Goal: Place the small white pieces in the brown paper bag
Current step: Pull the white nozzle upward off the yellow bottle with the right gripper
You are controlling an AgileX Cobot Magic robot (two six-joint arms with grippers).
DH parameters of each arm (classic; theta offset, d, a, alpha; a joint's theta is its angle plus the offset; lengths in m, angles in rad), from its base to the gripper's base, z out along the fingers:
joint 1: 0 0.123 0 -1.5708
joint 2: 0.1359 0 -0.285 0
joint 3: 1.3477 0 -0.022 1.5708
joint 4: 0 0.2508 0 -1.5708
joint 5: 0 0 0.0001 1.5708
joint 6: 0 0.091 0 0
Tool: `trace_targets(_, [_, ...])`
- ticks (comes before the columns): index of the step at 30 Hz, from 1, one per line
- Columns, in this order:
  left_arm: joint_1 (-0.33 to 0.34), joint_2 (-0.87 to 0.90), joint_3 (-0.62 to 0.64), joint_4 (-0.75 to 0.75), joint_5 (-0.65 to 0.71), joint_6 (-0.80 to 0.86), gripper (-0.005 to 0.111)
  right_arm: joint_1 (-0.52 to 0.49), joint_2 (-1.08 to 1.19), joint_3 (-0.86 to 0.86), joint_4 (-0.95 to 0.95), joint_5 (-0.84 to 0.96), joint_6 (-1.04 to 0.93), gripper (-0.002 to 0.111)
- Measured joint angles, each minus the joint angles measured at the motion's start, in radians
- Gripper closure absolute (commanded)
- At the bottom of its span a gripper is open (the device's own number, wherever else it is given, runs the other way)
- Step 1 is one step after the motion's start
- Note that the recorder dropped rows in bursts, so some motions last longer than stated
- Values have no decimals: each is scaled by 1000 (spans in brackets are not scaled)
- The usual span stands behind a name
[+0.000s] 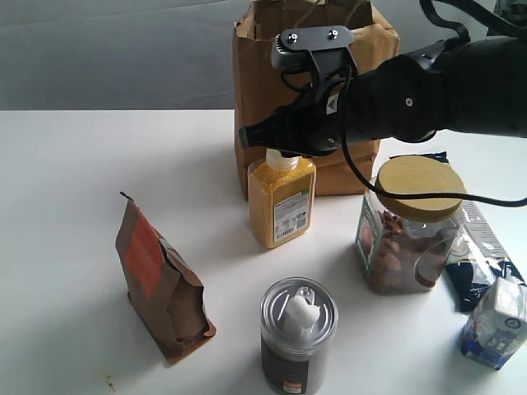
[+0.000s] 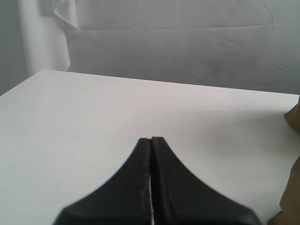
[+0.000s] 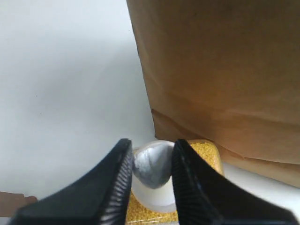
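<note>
At the far left, my left gripper [image 2: 151, 140] hangs over the bare table [image 2: 93, 117], its fingers pressed together. Moving right, I see one small white piece [image 1: 300, 313] lying on the lid of the dark can [image 1: 292, 362]. Over the yellow bottle [image 1: 282, 206], my right gripper [image 3: 152, 143] pinches a second white piece [image 3: 151, 165]. It is just in front of the brown paper bag [image 1: 255, 82], which stands upright.

Left half of the table [image 1: 90, 181] is lying open for passage, whereas the right gripper [image 1: 247, 135], clamping a small white piece [image 3: 151, 165], is hanging close over the yellow bottle [image 1: 282, 204], with the brown paper bag [image 1: 257, 74] walling off the way directly beyond and the jar [image 1: 408, 247], can [image 1: 284, 362] and pouch [image 1: 160, 280] crowding the near side.
</note>
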Motion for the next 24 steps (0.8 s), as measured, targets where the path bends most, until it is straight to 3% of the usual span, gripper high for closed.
trace_targets(4, [0, 0, 0, 0, 0, 0, 107, 0, 0, 0, 0, 0, 0, 108])
trace_targets(15, [0, 0, 0, 0, 0, 0, 107, 0, -13, 0, 0, 2, 0, 108])
trace_targets(24, [0, 0, 0, 0, 0, 0, 107, 8, -162, 0, 0, 4, 0, 108])
